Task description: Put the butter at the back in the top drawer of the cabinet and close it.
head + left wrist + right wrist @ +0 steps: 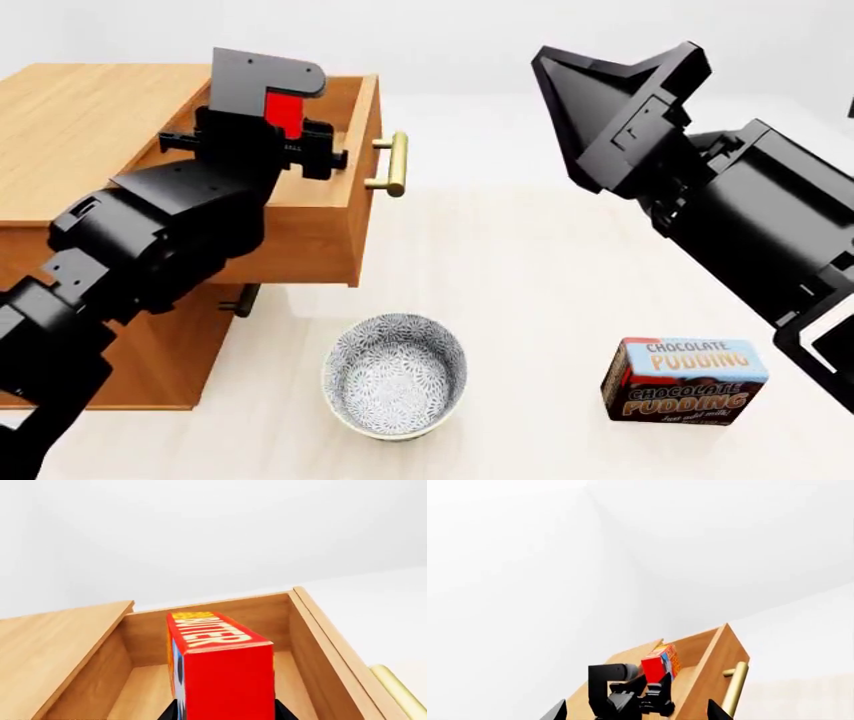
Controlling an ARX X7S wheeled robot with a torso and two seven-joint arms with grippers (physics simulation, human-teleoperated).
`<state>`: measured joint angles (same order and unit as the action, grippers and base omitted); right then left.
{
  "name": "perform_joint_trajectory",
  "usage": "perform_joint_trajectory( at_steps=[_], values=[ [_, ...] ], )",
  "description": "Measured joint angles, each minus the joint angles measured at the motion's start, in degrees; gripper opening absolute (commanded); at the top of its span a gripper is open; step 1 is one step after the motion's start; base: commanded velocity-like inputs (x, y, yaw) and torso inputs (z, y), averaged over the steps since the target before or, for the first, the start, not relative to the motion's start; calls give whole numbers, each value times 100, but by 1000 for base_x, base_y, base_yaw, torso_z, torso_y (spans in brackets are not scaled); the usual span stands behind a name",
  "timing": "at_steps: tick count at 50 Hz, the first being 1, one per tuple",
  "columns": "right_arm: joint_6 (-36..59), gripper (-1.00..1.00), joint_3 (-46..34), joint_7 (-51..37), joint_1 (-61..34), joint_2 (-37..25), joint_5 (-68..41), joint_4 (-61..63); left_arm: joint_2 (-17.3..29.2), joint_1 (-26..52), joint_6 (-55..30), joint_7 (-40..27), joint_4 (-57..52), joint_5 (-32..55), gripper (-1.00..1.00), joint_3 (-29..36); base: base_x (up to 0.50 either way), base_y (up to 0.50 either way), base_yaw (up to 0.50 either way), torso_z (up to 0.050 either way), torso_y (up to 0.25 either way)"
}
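**Butter's hanging over the open drawer, just needs dropping in**

Jaws first: the left gripper [227,715] is clamped on the butter [223,672], holding it from below in the left wrist view, box standing on end above the plain wood inside of the top drawer [303,640]. That drawer is pulled well out of the cabinet [80,120], brass handle [391,164] sticking toward the counter [534,270]. The right gripper [635,712] is parked up high, well away from everything, jaws spread wide with nothing in them.

So I'd say we're at the placing step. Next move looks like lowering the box onto the drawer floor, letting go, backing the arm clear, then pushing the front shut. The bowl [395,375] and pudding box [686,381] sit out front, not in the way.
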<state>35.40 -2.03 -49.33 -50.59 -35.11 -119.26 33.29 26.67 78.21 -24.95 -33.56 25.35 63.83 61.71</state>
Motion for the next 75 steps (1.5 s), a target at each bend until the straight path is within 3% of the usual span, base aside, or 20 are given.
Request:
perform_joint_trajectory(
  at_steps=[5, 6, 35, 61, 75],
  values=[
    [0, 100, -12, 12, 10, 1, 18, -5, -49, 0, 26, 41, 125, -4, -100, -48, 0, 0, 0, 0, 0],
    [-1, 100, -14, 13, 11, 1, 20, -6, -57, 1, 28, 52, 146, -2, 100, -56, 0, 0, 0, 0, 0],
    [-46, 100, -94, -2, -9, 18, 49, 25, 54, 31, 2, -82, -67, 121, 100, -371, 0, 0, 0, 0, 0],
    [-68, 100, -142, 14, -50, -3, 44, 39, 633, 167, 61, -766, -2465, 272, 100, -663, 0, 0, 0, 0, 0],
    [-90, 100, -110, 13, -50, -62, 25, 91, 555, 139, -58, -1048, -3667, 204, 100, -456, 0, 0, 0, 0, 0]
  ],
)
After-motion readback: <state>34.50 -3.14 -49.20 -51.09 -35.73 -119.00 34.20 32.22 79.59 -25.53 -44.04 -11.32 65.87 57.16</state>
